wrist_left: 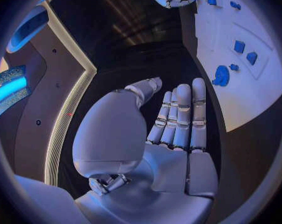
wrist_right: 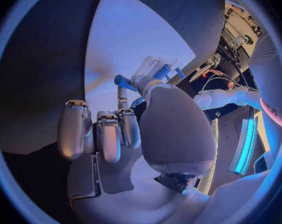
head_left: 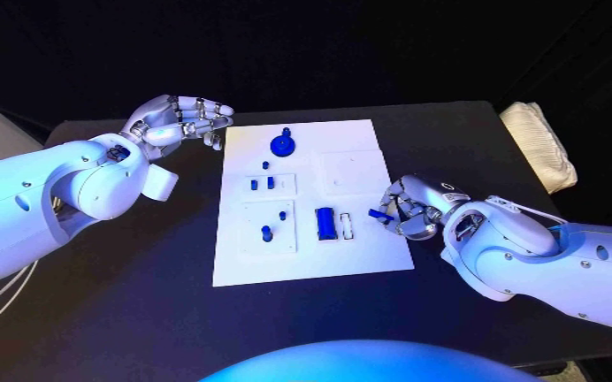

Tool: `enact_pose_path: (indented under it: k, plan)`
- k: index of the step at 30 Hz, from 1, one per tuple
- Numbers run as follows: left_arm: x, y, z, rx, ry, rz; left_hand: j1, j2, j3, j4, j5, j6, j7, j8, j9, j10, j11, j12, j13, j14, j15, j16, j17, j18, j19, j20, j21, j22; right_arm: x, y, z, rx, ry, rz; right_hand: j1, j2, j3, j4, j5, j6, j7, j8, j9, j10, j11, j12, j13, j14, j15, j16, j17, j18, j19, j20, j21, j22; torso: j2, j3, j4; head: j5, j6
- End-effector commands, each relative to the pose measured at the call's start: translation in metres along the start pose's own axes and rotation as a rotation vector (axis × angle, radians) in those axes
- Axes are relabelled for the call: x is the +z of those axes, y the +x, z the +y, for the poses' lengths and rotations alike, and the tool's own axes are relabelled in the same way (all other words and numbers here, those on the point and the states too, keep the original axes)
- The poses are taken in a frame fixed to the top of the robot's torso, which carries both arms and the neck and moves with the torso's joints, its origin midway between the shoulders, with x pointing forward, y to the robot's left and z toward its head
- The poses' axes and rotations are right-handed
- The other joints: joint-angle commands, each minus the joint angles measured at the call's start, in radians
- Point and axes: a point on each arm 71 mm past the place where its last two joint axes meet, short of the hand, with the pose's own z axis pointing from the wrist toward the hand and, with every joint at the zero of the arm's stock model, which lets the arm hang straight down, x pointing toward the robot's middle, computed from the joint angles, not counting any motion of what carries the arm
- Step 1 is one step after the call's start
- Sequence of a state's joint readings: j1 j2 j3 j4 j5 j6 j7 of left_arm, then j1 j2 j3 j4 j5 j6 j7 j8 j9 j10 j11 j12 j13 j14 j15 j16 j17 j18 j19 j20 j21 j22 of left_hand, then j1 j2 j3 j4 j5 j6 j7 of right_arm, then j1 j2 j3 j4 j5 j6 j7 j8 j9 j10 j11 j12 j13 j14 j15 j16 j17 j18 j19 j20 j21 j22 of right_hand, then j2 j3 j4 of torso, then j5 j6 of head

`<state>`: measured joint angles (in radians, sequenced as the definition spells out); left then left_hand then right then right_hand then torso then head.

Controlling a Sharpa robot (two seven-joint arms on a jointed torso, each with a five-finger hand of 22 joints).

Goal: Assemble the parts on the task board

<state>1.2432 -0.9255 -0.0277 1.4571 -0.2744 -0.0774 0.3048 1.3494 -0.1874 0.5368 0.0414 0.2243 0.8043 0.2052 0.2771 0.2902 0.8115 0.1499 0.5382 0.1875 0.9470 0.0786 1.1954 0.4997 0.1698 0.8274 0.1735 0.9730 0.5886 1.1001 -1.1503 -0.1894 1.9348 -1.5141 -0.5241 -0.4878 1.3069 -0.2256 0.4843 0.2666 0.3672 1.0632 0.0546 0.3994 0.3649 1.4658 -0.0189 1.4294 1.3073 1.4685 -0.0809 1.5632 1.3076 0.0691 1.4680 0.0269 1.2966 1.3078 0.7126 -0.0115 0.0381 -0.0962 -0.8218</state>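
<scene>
Right hand (head_left: 410,208) pinches a small blue plastic part (head_left: 378,215) at the white task board's (head_left: 363,258) right edge, beside the blue rectangular block (head_left: 326,222). Left hand (head_left: 179,121) hovers off-board, fingers loosely curled, empty.

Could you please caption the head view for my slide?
Right hand holds a small blue part at the white task board's edge; left hand hovers open.

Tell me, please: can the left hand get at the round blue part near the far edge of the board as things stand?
Probably yes. The left hand is open, holds nothing and hovers beside the task board near its far corner. Nothing lies between it and the round blue part.
</scene>
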Motion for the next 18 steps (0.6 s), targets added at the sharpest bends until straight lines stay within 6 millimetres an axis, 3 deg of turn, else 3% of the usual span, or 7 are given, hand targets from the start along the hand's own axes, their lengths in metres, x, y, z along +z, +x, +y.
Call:
enact_pose_path:
  k: [1, 6, 9, 10, 11, 14, 18]
  plan:
    - [0.000, 0.002, -0.001, -0.012, 0.005, 0.016, -0.008, 0.002, -0.001, 0.007, 0.003, -0.004, 0.003, 0.005, -0.002, -0.008, 0.001, 0.007, 0.001, -0.002, 0.003, 0.007, -0.001, 0.015, 0.001, 0.005, -0.005, -0.001, 0.001, 0.002, 0.007, 0.070, 0.003, 0.015, -0.021, 0.002, 0.009, 0.001, -0.023, 0.010, -0.007, 0.031, 0.027, 0.059, -0.007, 0.006, 0.197, 0.101, -0.007, 0.005, 0.258, -0.014, 0.036, -0.007, 0.007, 0.100, 0.001, 0.0000, -0.0001, 0.001, -0.004]
    - [0.001, 0.003, -0.001, -0.012, 0.005, 0.018, -0.008, 0.002, -0.001, 0.007, 0.003, -0.004, 0.003, 0.005, -0.002, -0.008, 0.001, 0.007, 0.001, -0.002, 0.003, 0.007, -0.001, 0.015, 0.001, 0.005, -0.005, -0.001, 0.006, 0.008, 0.017, 0.086, -0.004, 0.052, -0.062, 0.003, 0.010, 0.010, -0.042, 0.014, -0.008, 0.038, 0.032, 0.065, -0.008, 0.021, 0.205, 0.102, -0.007, 0.008, 0.263, -0.018, 0.042, -0.008, 0.026, 0.114, 0.002, 0.0002, 0.0002, 0.001, -0.004]
    - [0.001, 0.003, -0.001, -0.013, 0.004, 0.020, -0.008, 0.002, -0.001, 0.007, 0.003, -0.004, 0.003, 0.005, -0.002, -0.008, 0.001, 0.007, 0.001, -0.002, 0.003, 0.007, -0.001, 0.015, 0.001, 0.005, -0.005, -0.001, 0.010, 0.013, 0.021, 0.091, 0.004, 0.084, -0.091, 0.003, -0.001, 0.016, -0.020, 0.015, -0.007, 0.041, 0.035, 0.066, -0.007, 0.024, 0.207, 0.102, -0.007, 0.008, 0.263, -0.019, 0.042, -0.007, 0.029, 0.116, 0.002, 0.0002, -0.0003, 0.001, -0.004]
    - [0.001, 0.004, -0.001, -0.013, 0.004, 0.021, -0.008, 0.002, -0.001, 0.007, 0.003, -0.004, 0.003, 0.005, -0.002, -0.008, 0.001, 0.007, 0.001, -0.002, 0.003, 0.007, -0.001, 0.015, 0.001, 0.005, -0.005, -0.001, 0.011, 0.015, 0.023, 0.094, 0.008, 0.098, -0.116, 0.005, -0.010, 0.021, -0.030, 0.015, -0.006, 0.043, 0.036, 0.066, -0.006, 0.021, 0.206, 0.102, -0.006, 0.008, 0.263, -0.018, 0.042, -0.007, 0.026, 0.115, 0.001, 0.0007, -0.0003, 0.002, -0.004]
    - [0.001, 0.004, -0.001, -0.013, 0.004, 0.022, -0.008, 0.002, -0.001, 0.007, 0.003, -0.004, 0.003, 0.005, -0.002, -0.008, 0.001, 0.007, 0.001, -0.002, 0.003, 0.007, -0.001, 0.015, 0.001, 0.005, -0.005, -0.001, 0.011, 0.017, 0.024, 0.095, 0.012, 0.108, -0.136, 0.009, -0.021, 0.019, -0.067, 0.017, -0.007, 0.045, 0.038, 0.066, -0.007, 0.022, 0.207, 0.102, -0.006, 0.008, 0.263, -0.018, 0.042, -0.006, 0.027, 0.117, 0.002, 0.0011, 0.0000, 0.003, -0.004]
    - [0.001, 0.004, -0.001, -0.013, 0.004, 0.023, -0.006, 0.003, 0.000, 0.007, 0.003, -0.002, 0.002, 0.007, -0.001, -0.009, 0.001, 0.009, 0.001, -0.002, 0.002, 0.007, -0.002, 0.015, 0.002, 0.004, -0.006, -0.002, 0.015, 0.022, 0.026, 0.092, 0.025, 0.136, -0.161, 0.011, -0.034, 0.021, -0.093, 0.019, -0.007, 0.047, 0.039, 0.067, -0.007, 0.024, 0.208, 0.102, -0.006, 0.008, 0.263, -0.018, 0.042, -0.006, 0.028, 0.118, 0.002, 0.0016, 0.0009, 0.002, -0.006]
    - [0.001, 0.004, -0.001, -0.014, 0.003, 0.024, -0.006, 0.003, 0.000, 0.007, 0.003, -0.002, 0.002, 0.007, -0.001, -0.009, 0.001, 0.009, 0.001, -0.002, 0.002, 0.007, -0.002, 0.015, 0.002, 0.004, -0.006, -0.002, 0.018, 0.026, 0.030, 0.097, 0.039, 0.149, -0.178, 0.014, -0.041, 0.022, -0.097, 0.021, -0.008, 0.049, 0.039, 0.068, -0.007, 0.027, 0.210, 0.102, -0.006, 0.008, 0.263, -0.018, 0.042, -0.006, 0.027, 0.119, 0.002, 0.0013, 0.0001, 0.003, -0.006]
